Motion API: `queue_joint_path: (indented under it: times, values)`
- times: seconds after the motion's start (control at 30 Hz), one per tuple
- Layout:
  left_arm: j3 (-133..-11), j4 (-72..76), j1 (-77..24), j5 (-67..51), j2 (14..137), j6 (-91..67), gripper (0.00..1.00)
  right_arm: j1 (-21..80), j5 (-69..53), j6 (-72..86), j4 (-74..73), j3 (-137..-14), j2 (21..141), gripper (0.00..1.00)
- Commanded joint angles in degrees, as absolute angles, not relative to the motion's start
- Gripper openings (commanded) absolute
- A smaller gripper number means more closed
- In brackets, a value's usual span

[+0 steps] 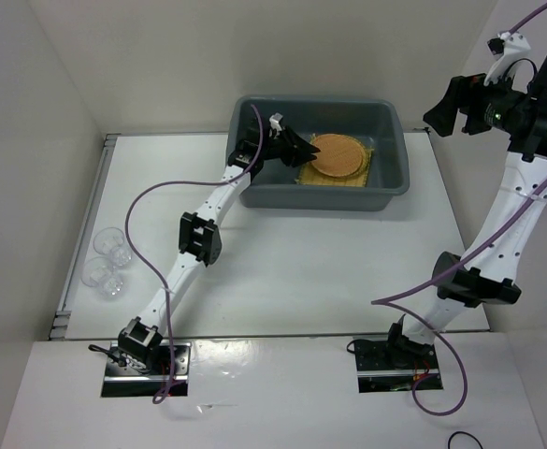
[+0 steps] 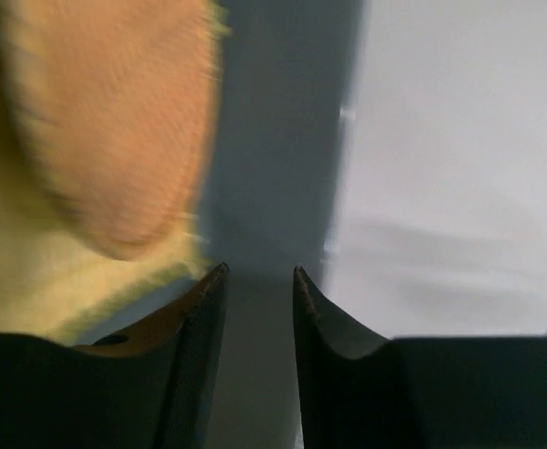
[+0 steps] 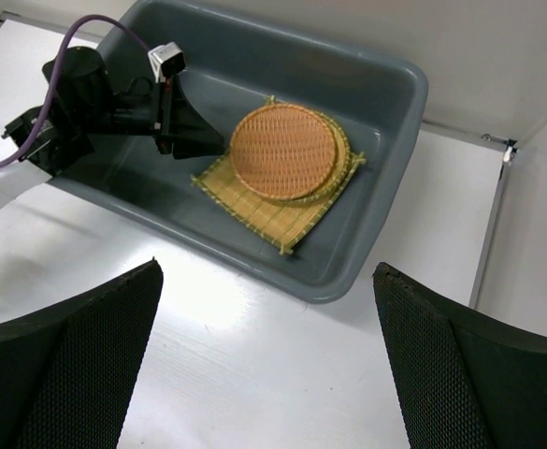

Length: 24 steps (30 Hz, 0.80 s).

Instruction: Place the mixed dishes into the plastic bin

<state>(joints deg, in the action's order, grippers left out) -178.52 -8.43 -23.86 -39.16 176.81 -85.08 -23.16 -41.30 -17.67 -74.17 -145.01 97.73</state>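
Three woven pieces lie stacked on the floor of the plastic bin [image 1: 322,197], which stands at the far edge of the surface [image 1: 301,271]. The square yellow mat [image 3: 273,222] is at the bottom, the round yellow disc [image 3: 345,154] shows only as a rim above it, and the orange-brown disc [image 3: 282,150] lies on top. My left fingers [image 2: 194,360] reach inside the bin just beside the stack's left edge, parted by a narrow gap and holding nothing. My right fingers [image 3: 67,365] hang high over the far right corner, spread wide and empty.
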Motion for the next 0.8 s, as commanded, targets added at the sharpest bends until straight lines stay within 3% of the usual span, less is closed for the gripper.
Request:
queue_joint_path:
  times: [0.0, 0.03, 0.13, 0.2, 0.27, 0.3, 0.37, 0.47, 0.5, 0.67, 0.77]
  values:
    - [-179.9, -22.0, -21.1, -31.8, 169.7, -64.9, 0.43, -23.6, -41.7, -18.0, -74.1, -142.1, 93.7, 0.98]
    - [-179.9, -25.5, -21.1, -29.4, 164.2, -60.9, 0.49, -23.6, -41.7, -18.0, -74.1, -141.2, 93.1, 0.98]
    - [-179.9, -38.9, -18.2, -16.8, 152.9, -49.6, 0.51, -23.6, -41.0, -16.4, -73.6, -136.9, 90.3, 0.98]
    - [-179.9, -43.1, -17.1, -6.2, 147.2, -44.4, 0.59, -23.6, -40.3, -15.1, -73.0, -134.6, 88.1, 0.98]
    - [-179.9, -49.3, -16.6, 3.6, 139.2, -37.0, 0.76, -23.6, -40.9, -14.4, -72.5, -131.8, 85.8, 0.98]
    - [-179.9, -54.4, -16.6, 15.8, 137.0, -34.7, 0.99, -23.6, -41.5, -14.4, -72.5, -130.7, 85.2, 0.98]
    - [-179.2, -61.3, -13.4, 23.3, 132.0, -33.6, 1.00, -23.6, -42.8, -13.9, -72.0, -127.9, 84.4, 0.98]
    - [-178.5, -74.9, -0.5, 13.7, 130.3, -34.6, 1.00, -23.0, -43.3, -13.3, -71.3, -126.0, 83.8, 0.98]
    - [-163.0, -74.9, 1.3, 11.0, 126.9, -34.5, 1.00, -23.0, -43.3, -13.3, -71.3, -125.9, 84.4, 0.98]
    - [-132.1, -70.7, 1.4, 28.7, 109.1, -36.6, 1.00, -23.0, -45.8, -11.3, -70.2, -126.6, 87.5, 0.98]
    - [-112.7, -64.7, 4.4, 23.8, 101.1, -37.4, 1.00, -23.0, -47.5, -10.6, -70.2, -127.8, 89.1, 0.98]
